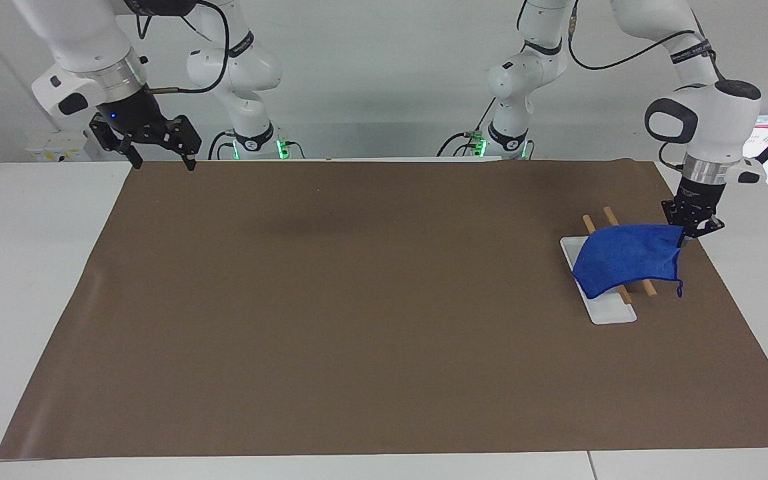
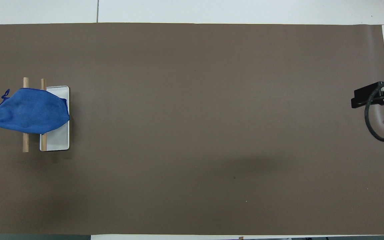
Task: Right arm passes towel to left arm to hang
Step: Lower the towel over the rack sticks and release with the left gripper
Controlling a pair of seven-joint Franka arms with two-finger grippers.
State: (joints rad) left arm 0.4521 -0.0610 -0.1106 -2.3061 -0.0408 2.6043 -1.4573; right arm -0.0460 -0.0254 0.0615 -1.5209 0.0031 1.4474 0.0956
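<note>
A white tray (image 1: 611, 313) lies on the brown mat (image 1: 357, 320) toward the left arm's end of the table, carrying two wooden rods (image 1: 648, 288) — a rack. The towel (image 1: 627, 259) drapes over both rods, its long axis running across them from the tray out to the left gripper (image 1: 685, 239), which pinches its raised corner; a short string (image 1: 680, 287) dangles below. The right gripper (image 1: 157, 160) waits, fingers spread, over the mat's edge at the right arm's end.
</note>
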